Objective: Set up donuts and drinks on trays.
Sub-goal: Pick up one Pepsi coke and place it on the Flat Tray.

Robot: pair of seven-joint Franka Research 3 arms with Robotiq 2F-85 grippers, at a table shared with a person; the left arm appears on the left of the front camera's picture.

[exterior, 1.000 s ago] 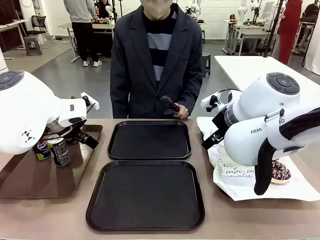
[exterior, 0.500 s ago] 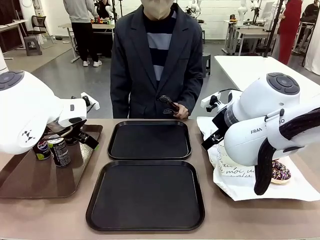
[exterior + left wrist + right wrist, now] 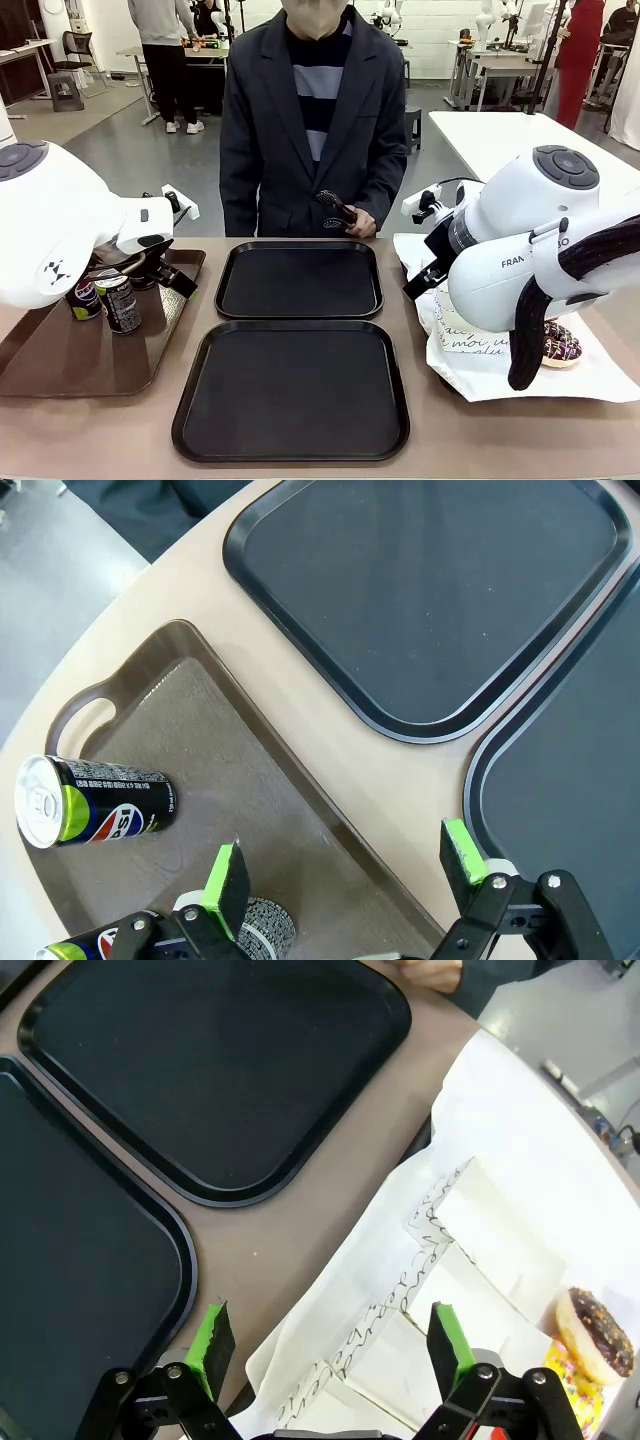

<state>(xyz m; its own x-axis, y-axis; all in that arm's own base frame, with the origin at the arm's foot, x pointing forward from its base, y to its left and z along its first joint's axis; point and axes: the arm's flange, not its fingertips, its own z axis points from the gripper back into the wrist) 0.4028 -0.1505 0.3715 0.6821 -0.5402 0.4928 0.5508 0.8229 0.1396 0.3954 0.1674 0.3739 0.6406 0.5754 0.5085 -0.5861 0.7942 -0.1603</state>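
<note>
Black matte plastic forms two nearly square trays with rounded corners and raised rims. The far tray and near tray lie just beside each other mid-tabletop. Two slim black cans with silver tops stand at the left on a glossy brown tray with a cut-out handle. The left wrist view shows a third printed cylinder under one finger, too cropped to be sure of.

Ring donuts lie at the right on crinkled white paper with black script. One is a chocolate donut with sprinkles. Just beside it is a yellow donut, cut off by the picture's edge.

The left hand hangs over the brown tray's rim, green-padded fingers spread apart. The right hand is likewise spread, above the paper's edge.

Across the tabletop a person holds black tongs near the far tray.
</note>
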